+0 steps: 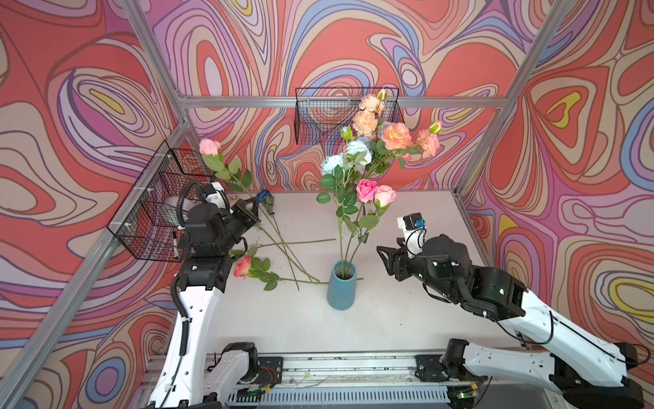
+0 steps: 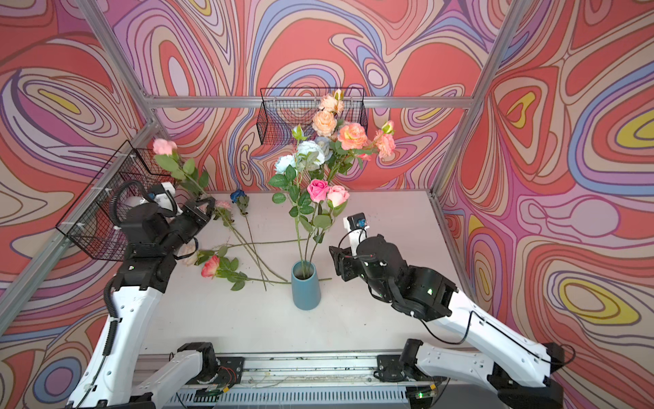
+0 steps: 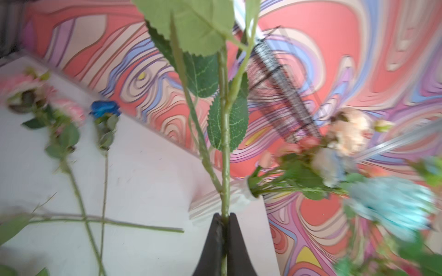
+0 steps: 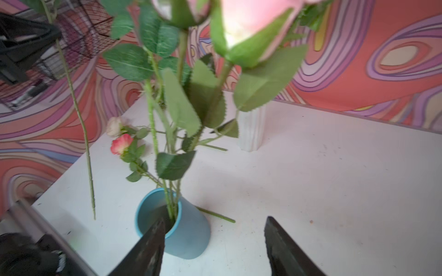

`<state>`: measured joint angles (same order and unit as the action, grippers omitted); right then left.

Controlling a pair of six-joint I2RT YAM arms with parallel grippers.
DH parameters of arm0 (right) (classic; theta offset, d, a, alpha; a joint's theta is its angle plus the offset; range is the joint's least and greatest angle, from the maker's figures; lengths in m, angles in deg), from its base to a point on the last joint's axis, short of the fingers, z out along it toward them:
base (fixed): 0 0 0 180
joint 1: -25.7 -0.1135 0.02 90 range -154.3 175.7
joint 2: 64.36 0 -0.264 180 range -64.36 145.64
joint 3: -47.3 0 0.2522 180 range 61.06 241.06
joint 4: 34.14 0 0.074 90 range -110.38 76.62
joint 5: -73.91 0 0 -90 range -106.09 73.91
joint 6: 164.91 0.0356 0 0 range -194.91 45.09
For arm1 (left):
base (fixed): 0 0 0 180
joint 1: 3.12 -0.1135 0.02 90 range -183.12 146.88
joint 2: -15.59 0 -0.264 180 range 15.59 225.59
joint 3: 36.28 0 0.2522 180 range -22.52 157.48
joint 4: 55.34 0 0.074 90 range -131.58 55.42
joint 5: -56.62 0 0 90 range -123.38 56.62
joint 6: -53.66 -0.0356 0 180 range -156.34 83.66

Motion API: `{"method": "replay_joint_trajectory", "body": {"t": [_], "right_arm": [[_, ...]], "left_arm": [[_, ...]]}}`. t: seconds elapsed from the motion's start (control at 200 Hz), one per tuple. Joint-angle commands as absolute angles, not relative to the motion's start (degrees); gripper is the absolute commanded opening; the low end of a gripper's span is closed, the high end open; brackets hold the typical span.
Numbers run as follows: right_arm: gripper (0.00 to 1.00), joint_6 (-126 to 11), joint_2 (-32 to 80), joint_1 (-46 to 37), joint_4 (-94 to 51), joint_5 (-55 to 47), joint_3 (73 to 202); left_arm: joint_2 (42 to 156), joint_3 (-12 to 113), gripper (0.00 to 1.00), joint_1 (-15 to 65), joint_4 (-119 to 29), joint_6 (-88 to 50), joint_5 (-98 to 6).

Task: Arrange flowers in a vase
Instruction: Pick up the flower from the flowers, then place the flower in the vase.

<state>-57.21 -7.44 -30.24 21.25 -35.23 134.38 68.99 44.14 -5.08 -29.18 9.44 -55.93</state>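
We see the left jaws pinched shut on the green stem of a pink rose (image 1: 209, 146). They grip it below its leaves, so the bloom leans up beside the wire basket (image 1: 166, 202) on the side wall. The long lower end of the stem hangs free under the jaws, and we cannot tell whether its tip touches the tabletop (image 1: 389, 318).

The right jaws stand wide apart and hold nothing. They hover near the blue vase (image 1: 341, 290) without touching it.

That vase stands upright in the middle of the tabletop with three leafy stems in it, two of them topped by pink roses (image 1: 375, 191).

Behind it stands a white vase (image 4: 251, 129) with a bunch of peach blooms (image 1: 396, 136) and pale blue ones.

More flowers lie loose on the tabletop between the left arm (image 1: 198, 301) and the blue vase, their stems crossing. Among them are a peach-pink rose (image 1: 242, 266) and, near the back wall, a deep blue rose (image 2: 237, 195).
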Motion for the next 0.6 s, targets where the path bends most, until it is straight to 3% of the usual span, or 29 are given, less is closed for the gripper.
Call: {"method": "replay_joint_trajectory", "body": {"t": [0.0, 0.13, 0.295, 0.596], "right_arm": [[0.68, -59.98, -4.04, -30.21, 18.87, -19.26, 138.02], [0.69, -60.64, 0.84, -33.63, 17.14, -10.86, 142.93], [0.71, -62.50, 9.11, -42.22, 16.06, -12.53, 152.24], [0.78, -60.73, 21.02, -42.80, 14.96, -11.77, 166.28]], "left_arm": [[65.53, 46.79, 0.00, -4.97, -27.93, 7.65, -69.03], [62.78, 47.75, 0.00, -4.97, -29.89, 9.76, -78.54], [60.96, 44.39, 0.00, -4.50, -43.45, 16.87, -90.87], [60.36, 39.35, 0.00, -1.09, -65.46, 27.48, -96.97]]}}
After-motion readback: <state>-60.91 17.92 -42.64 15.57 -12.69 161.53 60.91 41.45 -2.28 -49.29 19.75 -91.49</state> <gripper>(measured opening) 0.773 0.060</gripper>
